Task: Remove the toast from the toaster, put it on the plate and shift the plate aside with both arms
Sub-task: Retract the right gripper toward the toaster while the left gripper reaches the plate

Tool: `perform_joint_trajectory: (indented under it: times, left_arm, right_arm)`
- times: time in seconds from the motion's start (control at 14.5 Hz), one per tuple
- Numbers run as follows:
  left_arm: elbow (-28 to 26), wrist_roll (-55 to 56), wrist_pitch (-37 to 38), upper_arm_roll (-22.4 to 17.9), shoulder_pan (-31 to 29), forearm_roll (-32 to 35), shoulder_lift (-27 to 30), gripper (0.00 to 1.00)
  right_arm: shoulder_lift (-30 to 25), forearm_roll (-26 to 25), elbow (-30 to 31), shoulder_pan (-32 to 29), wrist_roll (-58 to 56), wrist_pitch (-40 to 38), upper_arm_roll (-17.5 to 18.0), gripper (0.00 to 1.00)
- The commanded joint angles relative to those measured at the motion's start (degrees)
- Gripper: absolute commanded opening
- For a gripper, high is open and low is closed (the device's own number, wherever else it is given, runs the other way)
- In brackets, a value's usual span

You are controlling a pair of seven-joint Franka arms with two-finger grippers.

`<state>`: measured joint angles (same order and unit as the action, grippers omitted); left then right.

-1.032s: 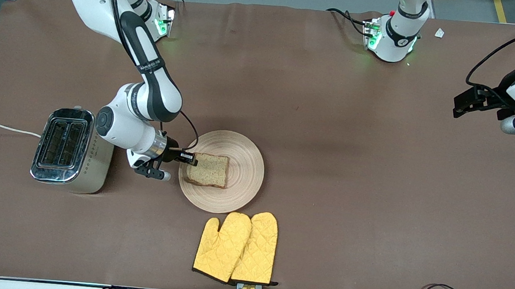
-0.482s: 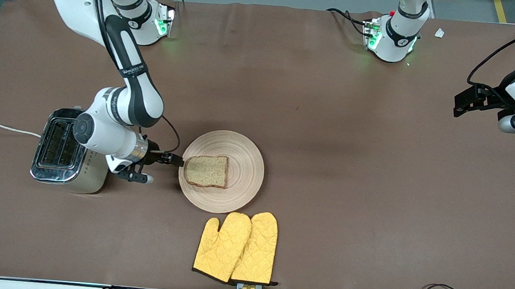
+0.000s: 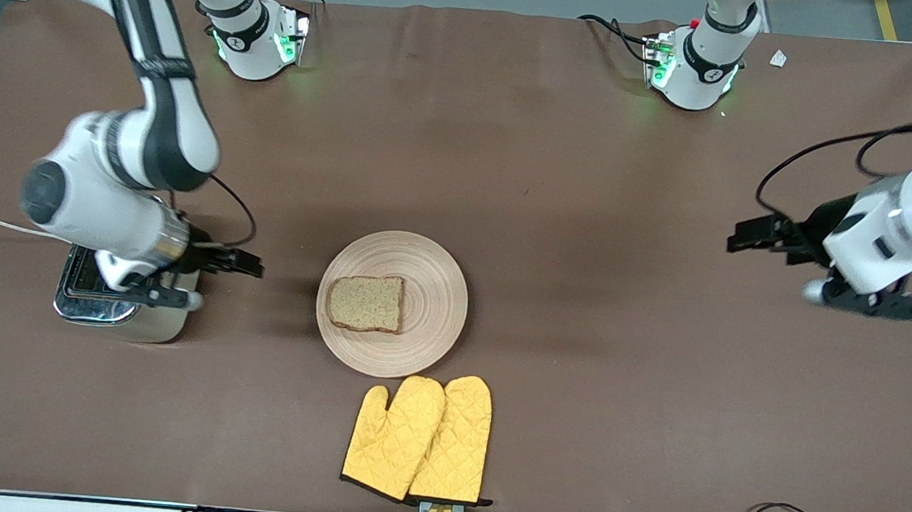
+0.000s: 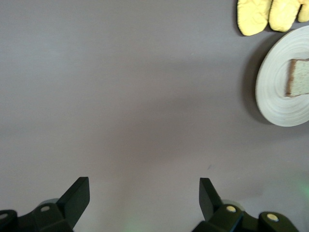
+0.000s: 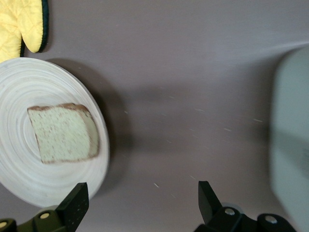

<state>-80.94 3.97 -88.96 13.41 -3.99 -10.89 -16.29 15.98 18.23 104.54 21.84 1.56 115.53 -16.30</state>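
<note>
Speckled wholegrain toast (image 3: 366, 303) lies flat on the round ring-grained wooden plate (image 3: 437, 287). Right gripper (image 3: 248, 262), jaws wide and empty, hangs beside the chrome toaster (image 3: 106, 306); its wrist view shows that only as a blur, probably the casing. Left gripper (image 3: 751, 233), wide, empty, over bare brown tablecloth (image 3: 592, 177). Quilted yellow mitts (image 3: 419, 439) near the plate.

You see only part of the toaster (image 3: 106, 306) in the front view, because the right arm's wrist covers most of its top; in the right wrist view it is a pale blur cut by the frame edge. The left wrist view crops the plate (image 4: 275, 92), the toast (image 4: 300, 77) and the yellow oven mitts (image 4: 268, 14) at its border. The right wrist view cuts the mitts too. Both wrist views show only the tips of their own end effector fingers (image 4: 77, 193), the rest falling below the frame.
</note>
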Motion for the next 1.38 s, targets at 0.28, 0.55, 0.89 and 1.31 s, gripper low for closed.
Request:
perform_joint_trajectory:
  times: [0.28, 0.55, 0.89, 1.31]
  left_arm:
    - [1.05, -9.91, -8.31, 2.05, 0.74, -15.1, -12.42, 1.0]
    - [-2.89, -18.64, -22.89, 8.9, 1.0, -18.02, -19.73, 1.0]
    - [-3.26, -22.24, -37.67, 13.48, 5.03, -20.66, -29.04, 0.91]
    - [-3.7, -36.9, -45.86, 13.4, 8.03, -39.79, -35.99, 0.75]
  right_arm:
    - [-12.64, -17.26, -14.77, -0.74, -0.42, -29.8, -5.41, 1.0]
    - [-12.82, -19.38, -21.56, -0.83, -3.22, -35.63, -5.41, 1.0]
    - [-12.73, -19.46, -21.74, -0.83, -8.41, -35.46, -5.5, 1.0]
    - [-12.73, -19.2, -21.66, -12.81, -7.8, -35.02, 5.51, 1.0]
